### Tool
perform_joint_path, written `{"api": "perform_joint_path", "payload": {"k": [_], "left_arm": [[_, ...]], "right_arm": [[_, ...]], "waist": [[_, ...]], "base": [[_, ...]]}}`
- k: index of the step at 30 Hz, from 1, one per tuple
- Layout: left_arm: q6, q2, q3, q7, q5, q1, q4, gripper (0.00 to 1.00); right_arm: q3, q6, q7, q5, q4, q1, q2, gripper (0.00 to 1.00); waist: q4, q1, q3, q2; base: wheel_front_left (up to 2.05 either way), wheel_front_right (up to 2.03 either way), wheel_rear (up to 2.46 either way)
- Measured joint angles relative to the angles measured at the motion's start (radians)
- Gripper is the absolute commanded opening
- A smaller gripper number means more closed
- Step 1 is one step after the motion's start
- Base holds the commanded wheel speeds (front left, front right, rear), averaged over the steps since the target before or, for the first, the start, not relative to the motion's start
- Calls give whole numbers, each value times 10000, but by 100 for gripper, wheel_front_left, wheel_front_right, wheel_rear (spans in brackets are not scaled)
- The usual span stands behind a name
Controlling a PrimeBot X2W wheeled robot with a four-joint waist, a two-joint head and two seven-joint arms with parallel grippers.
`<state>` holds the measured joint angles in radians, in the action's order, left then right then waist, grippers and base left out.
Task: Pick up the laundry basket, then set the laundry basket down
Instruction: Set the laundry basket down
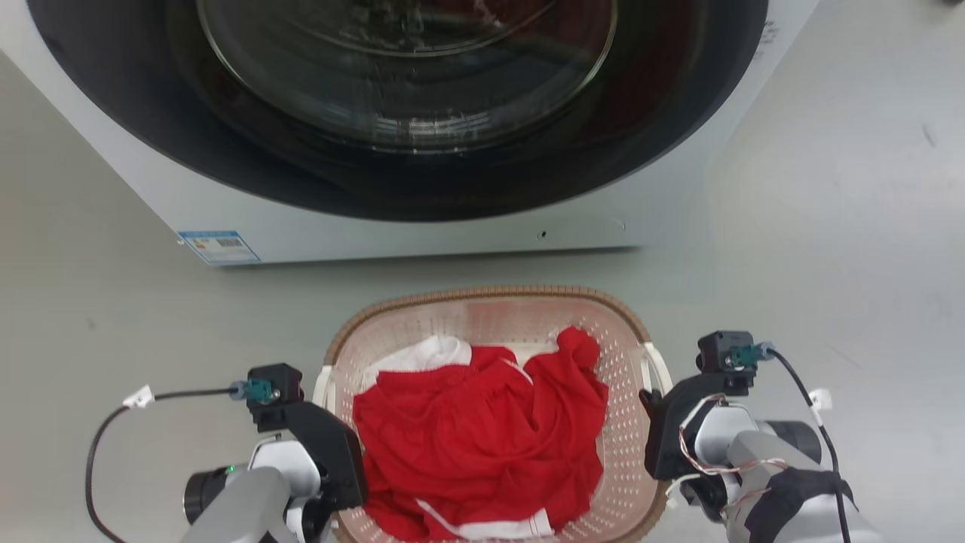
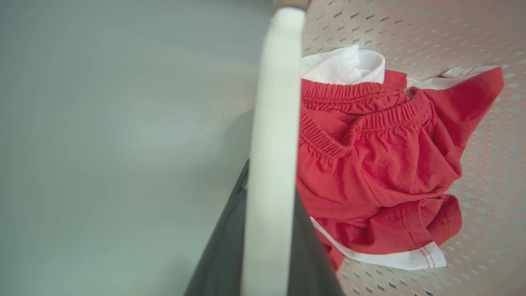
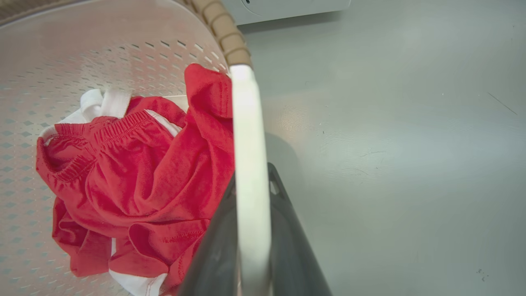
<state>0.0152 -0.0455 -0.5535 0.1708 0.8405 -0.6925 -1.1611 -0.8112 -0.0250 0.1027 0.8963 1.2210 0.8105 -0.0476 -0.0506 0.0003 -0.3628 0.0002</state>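
Note:
The laundry basket [image 1: 490,294], cream-pink and perforated with a brown woven-look rim, sits low in the middle of the head view, just in front of the washing machine. My left gripper [image 1: 335,452] is at its left white handle [image 1: 323,385], my right gripper [image 1: 657,441] at its right white handle [image 1: 659,366]. In the left wrist view the left gripper [image 2: 269,234] has its dark fingers closed on the handle [image 2: 275,102]. The right gripper [image 3: 252,234] clamps the other handle [image 3: 246,123] the same way. I cannot tell whether the basket rests on the floor or hangs just above it.
Red clothing with white trim [image 1: 482,437] lies inside the basket. The white washing machine [image 1: 422,237] with its dark round glass door [image 1: 407,68] stands close behind it. Grey floor [image 1: 829,226] stretches to both sides.

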Motion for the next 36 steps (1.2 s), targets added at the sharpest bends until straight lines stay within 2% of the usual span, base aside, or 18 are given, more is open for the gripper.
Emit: {"api": "perform_joint_path", "payload": {"k": [19, 36], "left_arm": [[-77, -265, -50, -953, -479, -1932, 75, 0], [-79, -307, -98, -1996, -865, -3164, -13, 0]], "right_arm": [[52, 268, -882, -268, -117, 1852, -40, 0], [159, 437, -1756, -345, -79, 2915, -96, 0]], "waist": [[-88, -1, -2740, 0], [-74, -2, -4640, 0]], "base": [[0, 0, 0], [0, 0, 0]]}}
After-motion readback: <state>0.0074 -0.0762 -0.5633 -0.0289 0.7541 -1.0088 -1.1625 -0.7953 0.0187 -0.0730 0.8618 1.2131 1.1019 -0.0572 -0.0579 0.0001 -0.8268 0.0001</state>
